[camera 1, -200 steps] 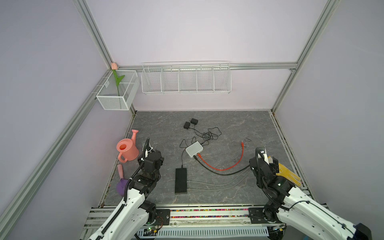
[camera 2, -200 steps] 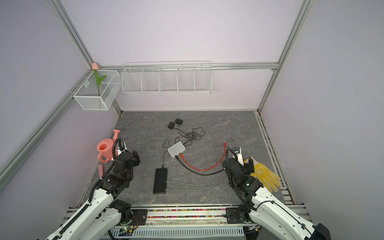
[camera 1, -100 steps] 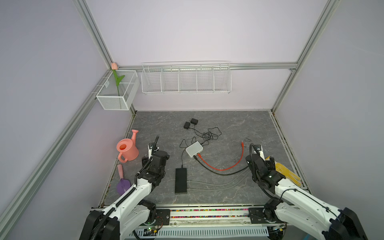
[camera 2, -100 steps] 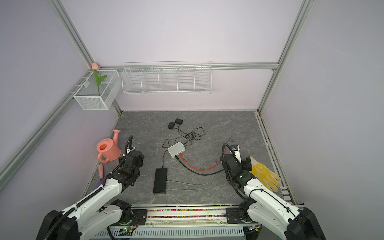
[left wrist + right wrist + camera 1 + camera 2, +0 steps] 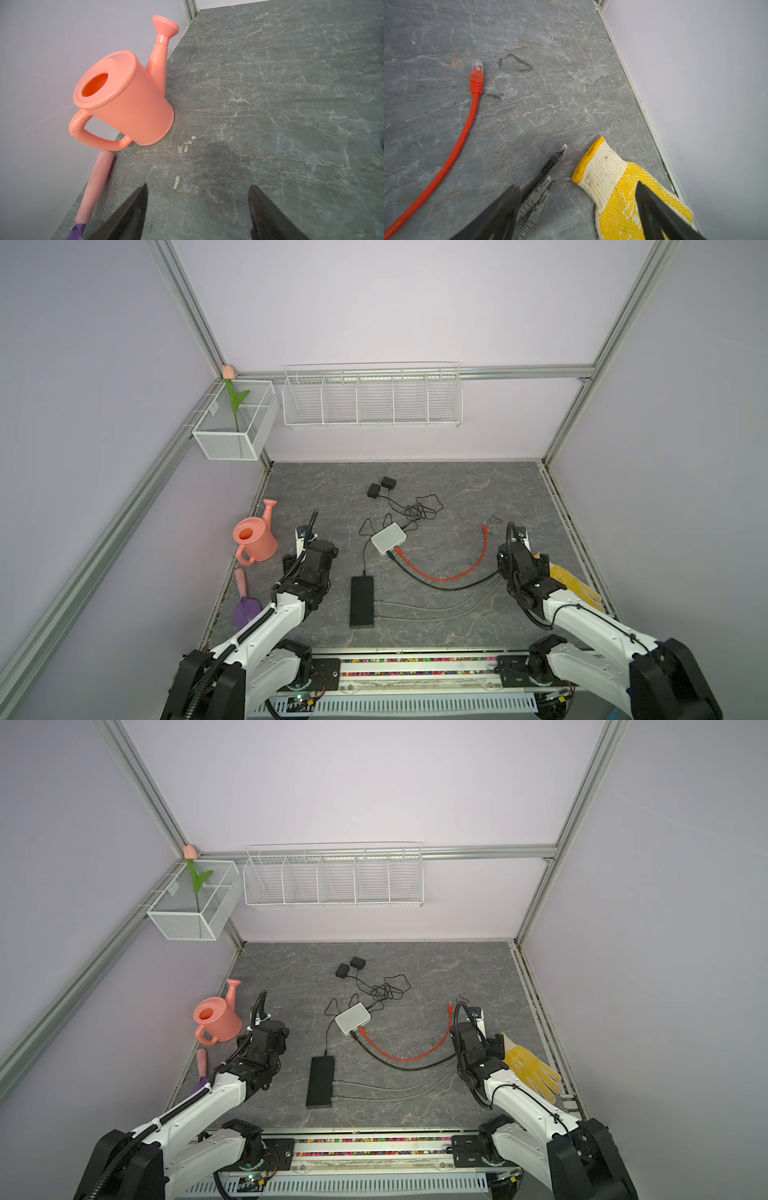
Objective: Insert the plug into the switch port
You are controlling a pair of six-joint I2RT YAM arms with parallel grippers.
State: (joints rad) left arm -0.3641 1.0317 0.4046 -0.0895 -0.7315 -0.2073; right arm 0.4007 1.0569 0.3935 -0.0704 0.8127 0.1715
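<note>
**Both tools spread, nothing gripped**

In both top views I am seeing the white switch (image 5: 388, 539) sitting on the worktop (image 5: 478, 489), the red cable (image 5: 446, 579) curving out of it, its free red plug (image 5: 484, 526) lying well apart. In the left wrist view, the left tool (image 5: 197, 186) is hanging spread near the watering can (image 5: 124, 99). In the right wrist view, the right tool (image 5: 577, 184) is gaping by a yellow glove (image 5: 612, 176), pinching nothing.
</note>
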